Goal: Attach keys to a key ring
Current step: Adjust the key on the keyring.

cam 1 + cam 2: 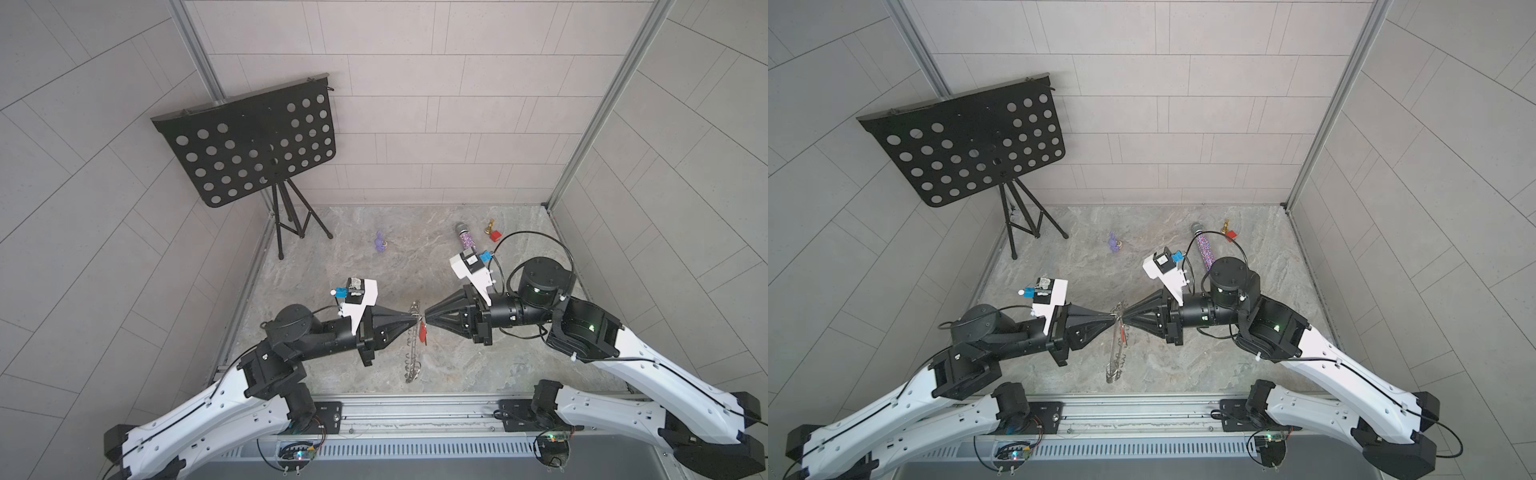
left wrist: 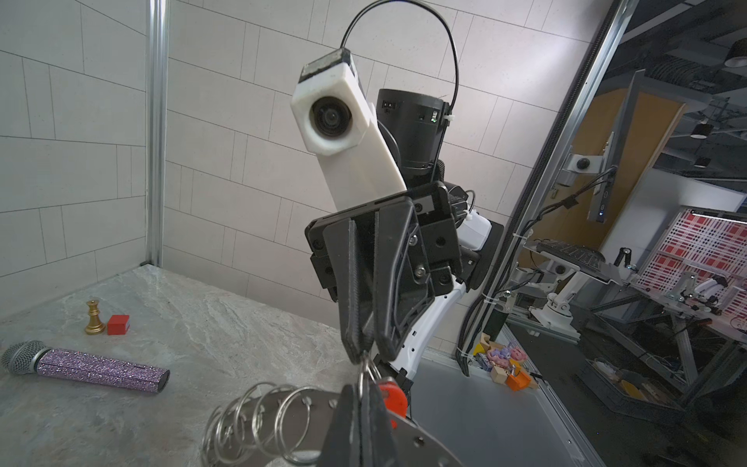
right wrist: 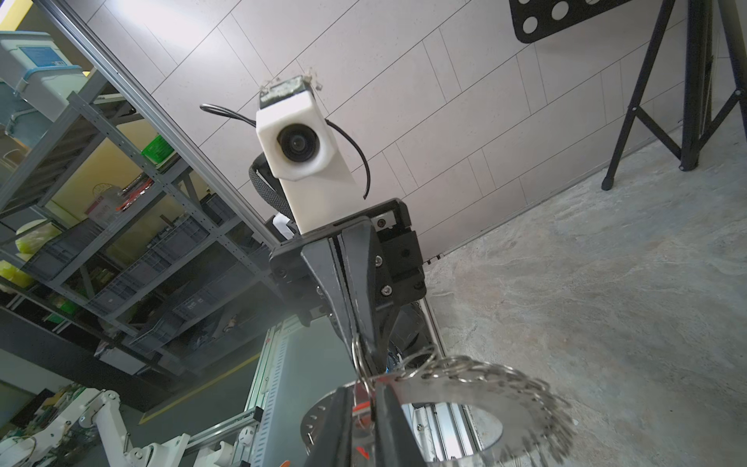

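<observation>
Key ring point(image 1: 412, 357): flat grey disc fringed with wire loops, held on edge over the table point(image 1: 478, 374), between both grippers.
Key point(image 1: 423, 333): red tag hangs beside the disc, just under the gripper tips.
Left gripper point(image 1: 415, 319): clamped on the key ring.
Right gripper point(image 1: 427, 321): tips part open around the key's wire loop.

White arm links point(image 1: 199, 411), black joints point(image 1: 291, 322), black tapered fingers point(image 2: 392, 263), white camera housings point(image 2: 355, 161).

Robotics lab, clearly: a grey-panelled, aluminium-framed test booth point(image 1: 195, 54), grey steel shelving stacked with plastic crates point(image 3: 133, 250) around eight o'clock, another white-armed rig bench point(image 2: 566, 299) around four.
</observation>
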Motion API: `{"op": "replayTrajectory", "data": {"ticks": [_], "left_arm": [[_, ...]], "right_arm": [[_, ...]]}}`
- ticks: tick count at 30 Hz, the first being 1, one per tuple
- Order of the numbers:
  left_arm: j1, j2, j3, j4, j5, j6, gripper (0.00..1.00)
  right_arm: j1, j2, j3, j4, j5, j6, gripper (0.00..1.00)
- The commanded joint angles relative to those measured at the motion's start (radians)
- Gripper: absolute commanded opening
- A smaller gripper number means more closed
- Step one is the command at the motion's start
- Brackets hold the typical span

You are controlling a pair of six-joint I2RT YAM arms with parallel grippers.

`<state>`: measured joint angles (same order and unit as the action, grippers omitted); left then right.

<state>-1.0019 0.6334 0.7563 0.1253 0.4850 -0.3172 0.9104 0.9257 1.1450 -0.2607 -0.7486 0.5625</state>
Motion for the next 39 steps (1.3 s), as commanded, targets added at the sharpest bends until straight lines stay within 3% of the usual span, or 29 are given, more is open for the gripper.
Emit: {"op": "replayTrajectory", "data": {"ticks": [1,13,26,39], "left_arm": [[-0.003,-0.008,0.029,0.040,0.000,0.014,0.00],[-0.002,-0.005,0.038,0.043,0.004,0.014,0.00],[-0.003,-0.023,0.032,0.130,0.033,-0.014,0.00],[-0.002,-0.011,0.035,0.201,0.061,-0.048,0.00]], "right_arm": [[-0.001,-0.005,-0.008,0.029,-0.019,0.010,0.17],[-0.001,-0.005,-0.015,0.035,-0.024,0.020,0.00],[-0.009,0.000,-0.047,0.066,0.000,0.044,0.00],[-0.037,0.048,-0.100,0.231,-0.040,0.134,0.00]]}}
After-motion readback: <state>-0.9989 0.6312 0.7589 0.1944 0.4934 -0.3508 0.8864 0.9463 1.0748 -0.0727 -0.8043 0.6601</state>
